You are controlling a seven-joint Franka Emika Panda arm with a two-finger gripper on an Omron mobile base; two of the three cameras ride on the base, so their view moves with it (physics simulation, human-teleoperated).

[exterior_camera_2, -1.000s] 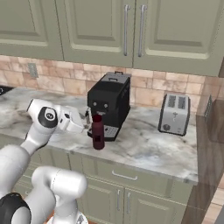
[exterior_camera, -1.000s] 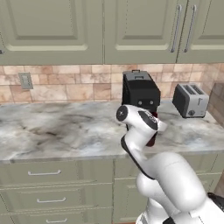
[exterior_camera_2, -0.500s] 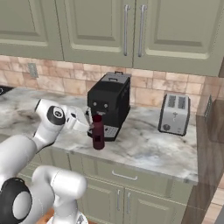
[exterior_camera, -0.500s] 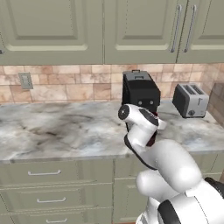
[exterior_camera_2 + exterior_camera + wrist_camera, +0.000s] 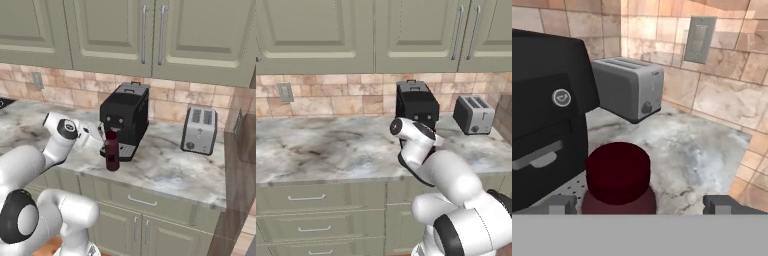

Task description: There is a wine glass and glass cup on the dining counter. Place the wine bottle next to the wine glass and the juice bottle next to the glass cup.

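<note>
Claw hung wide open just left of the juice bottle, its two tips either side of the maroon cap and gripping nothing. That bottle stood near the front edge of the table, touching or just beside the coffee machine, with the toaster well apart toward the table's right end. To grasp well, I judged the claw should move sideways to the right until the fingertips bracket the bottle, staying clear of the coffee machine, then close squarely.
</note>
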